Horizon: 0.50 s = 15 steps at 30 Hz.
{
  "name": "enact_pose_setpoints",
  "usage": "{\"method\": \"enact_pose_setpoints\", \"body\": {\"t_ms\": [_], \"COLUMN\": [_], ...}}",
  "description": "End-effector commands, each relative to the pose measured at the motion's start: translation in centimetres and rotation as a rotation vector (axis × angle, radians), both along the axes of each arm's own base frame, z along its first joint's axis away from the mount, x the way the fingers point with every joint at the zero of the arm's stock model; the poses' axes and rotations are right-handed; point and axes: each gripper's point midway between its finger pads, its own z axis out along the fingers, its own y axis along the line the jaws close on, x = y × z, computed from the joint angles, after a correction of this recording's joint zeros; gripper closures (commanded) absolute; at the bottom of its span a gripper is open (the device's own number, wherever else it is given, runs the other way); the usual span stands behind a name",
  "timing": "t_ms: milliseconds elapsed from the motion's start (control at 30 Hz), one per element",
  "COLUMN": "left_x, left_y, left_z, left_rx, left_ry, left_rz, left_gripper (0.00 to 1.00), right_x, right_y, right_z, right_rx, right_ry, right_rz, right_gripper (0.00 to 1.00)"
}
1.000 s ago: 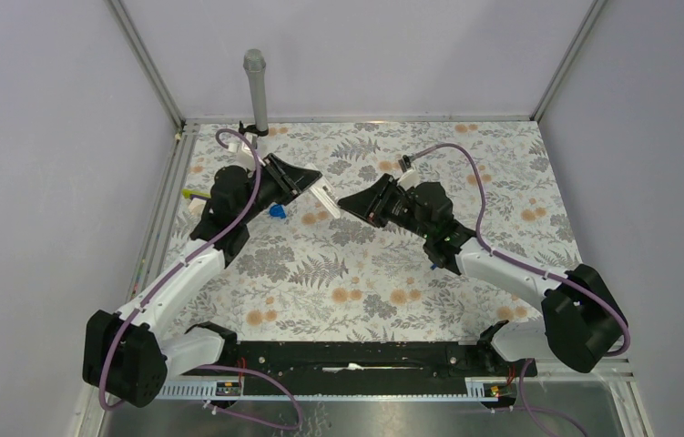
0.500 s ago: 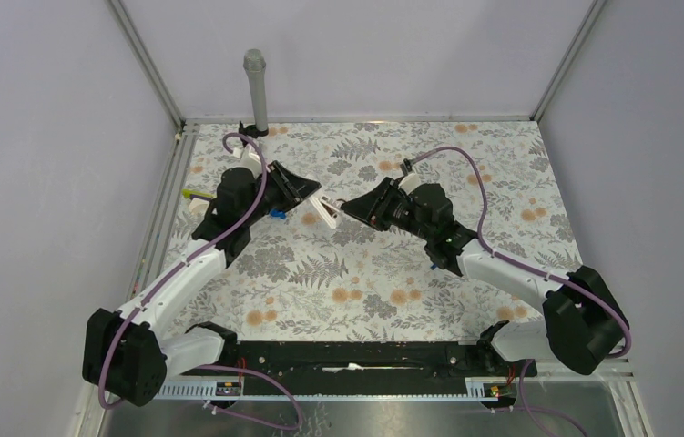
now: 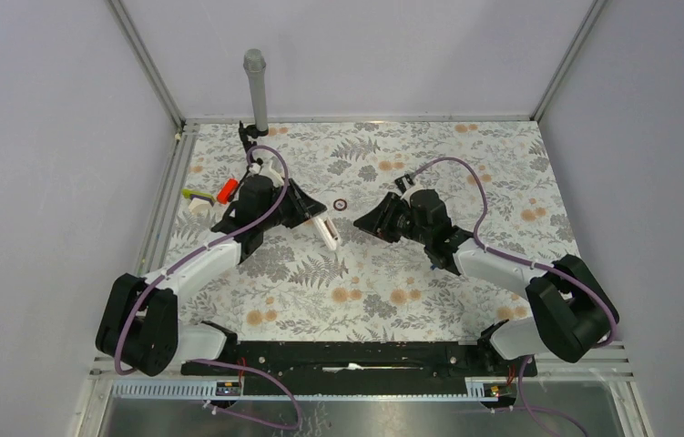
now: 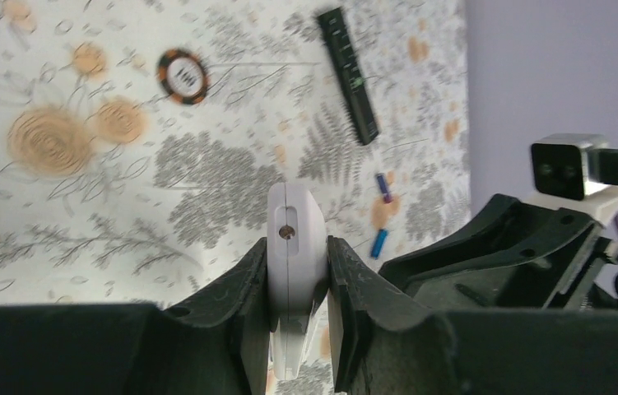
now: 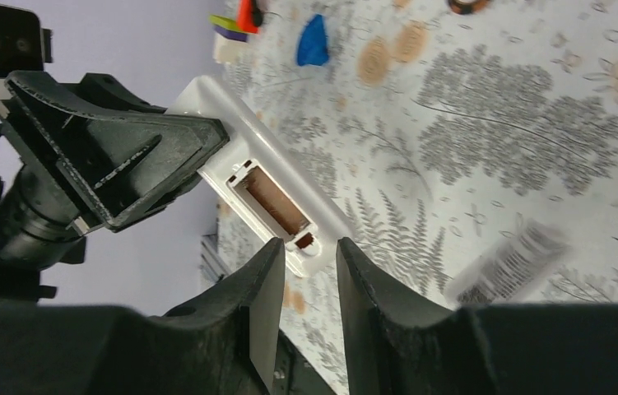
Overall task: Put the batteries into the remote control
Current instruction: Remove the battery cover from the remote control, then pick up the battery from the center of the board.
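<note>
Gripping white remote, battery bay exposed: left gripper; right gripper parted, empty.

Yeah, you're running this in a robotics lab test cell, not anybody's house. Plain lilac-grey walls are boxed in by aluminium framing. A left arm and a right arm are bolted to a black rail, purple cables loop off them, and there's slotted cable duct below. The flowery tablecloth is the only homely touch.
</note>
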Motion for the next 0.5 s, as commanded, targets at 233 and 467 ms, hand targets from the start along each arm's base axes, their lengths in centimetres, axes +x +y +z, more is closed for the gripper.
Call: {"method": "enact_pose_setpoints", "body": {"t_ms": [233, 467], "left_x": [0.3, -0.3], "left_y": [2.0, 0.9], "left_z": [-2.0, 1.2], "left_rx": [0.174, 0.139], "left_ry": [-0.045, -0.144], "left_rz": [0.026, -0.062], "left_gripper": [1.0, 1.0], "right_x": [0.6, 0.2], "right_y": [-4.4, -9.3], "right_z": [-4.9, -7.8], "right_rx": [-0.29, -0.553], "right_ry": [0.008, 0.113], "right_rz": [-0.042, -0.072], "right_gripper": [0.55, 0.38]}}
